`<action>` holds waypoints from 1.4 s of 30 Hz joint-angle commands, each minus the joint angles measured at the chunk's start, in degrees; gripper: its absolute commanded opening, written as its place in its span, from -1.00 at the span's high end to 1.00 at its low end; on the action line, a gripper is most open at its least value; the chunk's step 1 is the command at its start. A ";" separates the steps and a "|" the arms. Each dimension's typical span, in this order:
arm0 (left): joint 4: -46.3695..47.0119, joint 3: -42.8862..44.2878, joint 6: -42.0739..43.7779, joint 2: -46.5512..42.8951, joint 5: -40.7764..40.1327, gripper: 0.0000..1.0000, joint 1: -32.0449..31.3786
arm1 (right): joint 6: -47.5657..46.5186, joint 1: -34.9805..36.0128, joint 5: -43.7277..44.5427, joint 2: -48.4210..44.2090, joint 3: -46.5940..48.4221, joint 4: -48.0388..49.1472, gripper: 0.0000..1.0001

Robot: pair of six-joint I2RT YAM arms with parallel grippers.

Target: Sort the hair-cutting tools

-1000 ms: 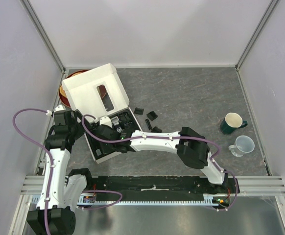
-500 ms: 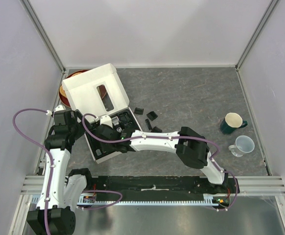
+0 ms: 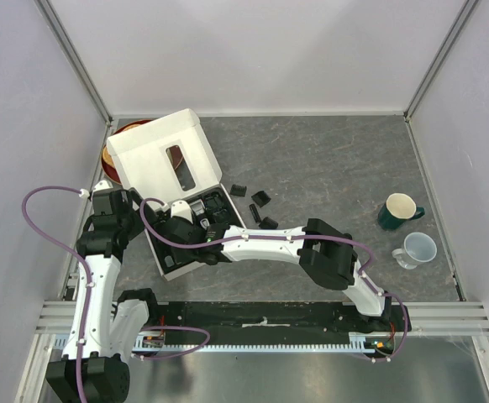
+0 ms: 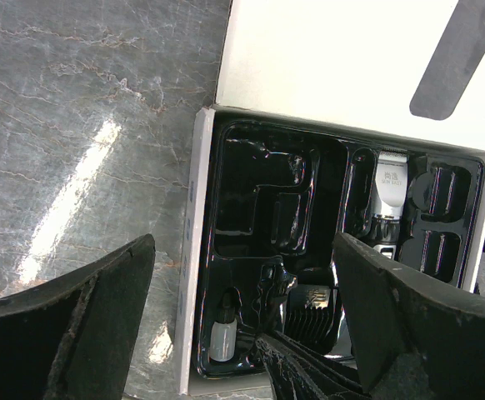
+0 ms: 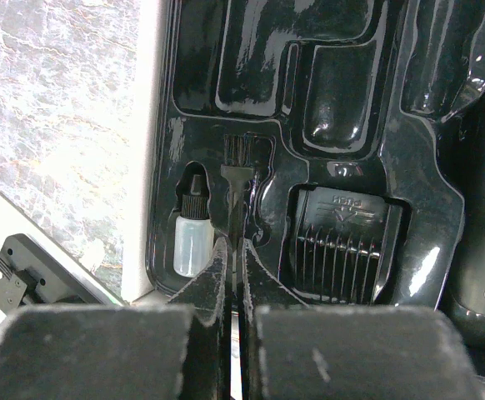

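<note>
I take in the grey table first. The white box lies open on it under both arms, and the box's black tray fills the view ahead of the right pincer. The left pincer hangs over that same tray with its fingers spread wide and nothing between them. The clipper lies in its slot ahead and to the right of the left pincer. Seen from the right pincer, it sits at the far right edge. A comb guard rests in the pocket just right of the right pincer's tips. Several loose guards lie on the bare table, well apart from either pincer and beyond the right arm. A small white bottle sits in the pocket just left of the tips. The right pincer is squeezed fully together on the near end of the brush. The brush handle runs straight ahead from the tips along its groove, bristles farthest away.
</note>
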 commanded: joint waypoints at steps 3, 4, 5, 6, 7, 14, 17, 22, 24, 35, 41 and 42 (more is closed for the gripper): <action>0.99 0.52 -1.10 -0.39 -0.31 -0.87 0.09 | 0.80 0.73 1.83 0.76 -0.80 1.27 1.00; 0.99 0.52 -1.10 -0.39 -0.31 -0.87 0.00 | 0.89 0.73 1.75 0.76 -0.72 1.27 1.00; 0.99 0.52 -1.01 -0.39 -0.31 -0.87 0.09 | 0.80 0.82 1.92 0.93 -0.72 1.18 1.00; 0.90 0.52 -1.01 -0.39 -0.31 -0.87 0.09 | 0.80 1.08 2.01 0.93 -0.54 0.83 1.00; 0.90 0.61 -1.01 -0.48 -0.31 -0.87 0.00 | 0.80 1.17 2.71 1.10 -0.28 0.57 1.00; 0.90 0.61 -1.01 -0.48 -0.31 -0.87 0.09 | 0.62 1.70 3.94 1.90 0.51 -1.54 1.00; 0.99 0.61 -1.01 -0.39 -0.31 -0.87 0.09 | 0.54 1.79 3.86 2.07 0.86 -2.07 1.00; 0.99 0.61 -1.10 -0.48 -0.31 -0.87 0.09 | 0.45 1.70 3.94 2.77 2.44 -4.00 0.83; 0.90 0.61 -1.01 -0.57 -0.31 -0.87 0.09 | 0.62 1.70 4.21 2.78 2.88 -4.53 0.67; 0.99 0.61 -1.01 -0.48 -0.31 -0.87 0.09 | 0.71 1.70 5.70 0.67 2.62 -4.71 0.43; 0.99 0.61 -0.92 -0.48 -0.39 -0.87 0.09 | 0.27 1.79 7.37 -0.83 2.71 -4.97 0.42; 0.99 0.61 -0.92 -0.39 -0.39 -0.87 0.09 | 0.10 1.79 7.63 -1.09 2.80 -5.06 0.41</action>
